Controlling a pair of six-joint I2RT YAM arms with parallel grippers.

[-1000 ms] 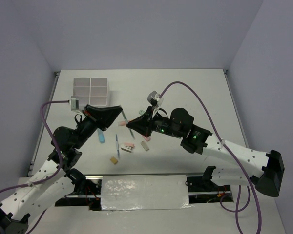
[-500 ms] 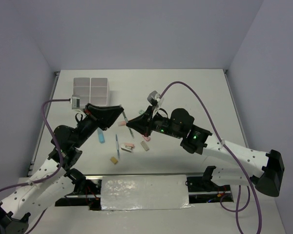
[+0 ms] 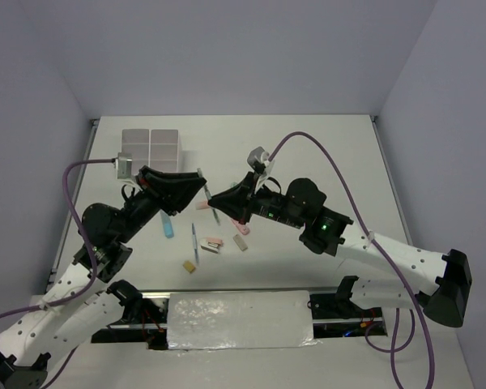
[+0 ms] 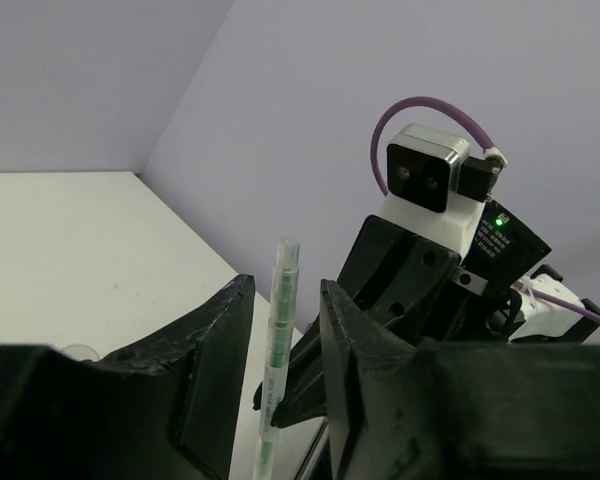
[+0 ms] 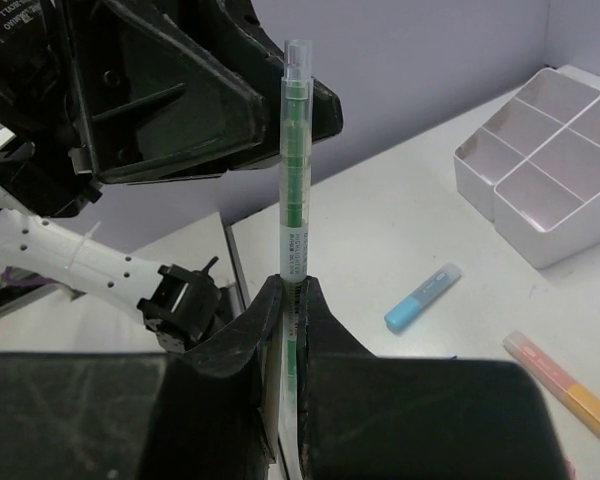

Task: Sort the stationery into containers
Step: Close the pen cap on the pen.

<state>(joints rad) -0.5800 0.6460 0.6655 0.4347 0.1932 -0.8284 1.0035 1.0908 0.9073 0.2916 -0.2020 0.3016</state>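
The right claw is clenched on a green pen and holds it off the desk. The left claw is released, with one finger on each side of the pen's top end and a gap on both sides. The white box sits at the far left of the desk. A blue highlighter lies on the desk by the left arm.

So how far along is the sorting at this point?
Nothing looks sorted: the visible compartments of the white box look empty. In hand: the right pincer clamps a green pen, its end between the open fingers of the left pincer, not gripped there. Left: the blue highlighter, tan block and other small pieces lie loose on the table.
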